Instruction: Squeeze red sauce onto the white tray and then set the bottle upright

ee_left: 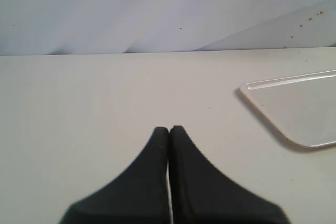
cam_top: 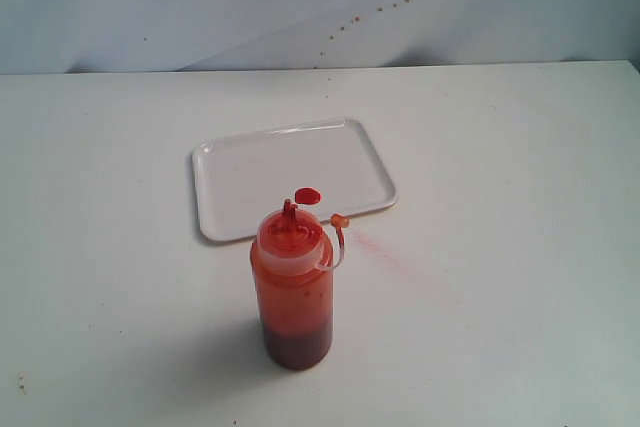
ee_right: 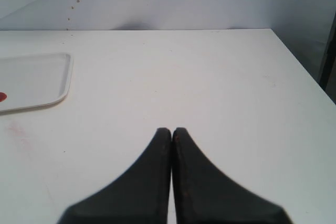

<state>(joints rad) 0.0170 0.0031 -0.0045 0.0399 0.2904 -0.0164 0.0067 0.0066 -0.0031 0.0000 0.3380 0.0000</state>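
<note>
The translucent red-orange plastic squeeze bottle (cam_top: 292, 287) stands upright on the white worktop (cam_top: 500, 247), just in front of the flat white plastic tray (cam_top: 250, 172), which carries a glossy blob of red sauce (cam_top: 307, 195). The left gripper (ee_left: 169, 128) and right gripper (ee_right: 171, 129) are both closed, holding nothing, away from the bottle. To my eye, nothing is left to do.

A white table (cam_top: 520, 197) bears a faint pink smear (cam_top: 380, 247) before a speckled pale backdrop (cam_top: 200, 7)

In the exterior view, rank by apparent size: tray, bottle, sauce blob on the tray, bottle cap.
1. tray, despite lying farther back.
2. bottle.
3. sauce blob.
4. cap, nearly the blob's size; these two are too close to rank firmly.
</note>
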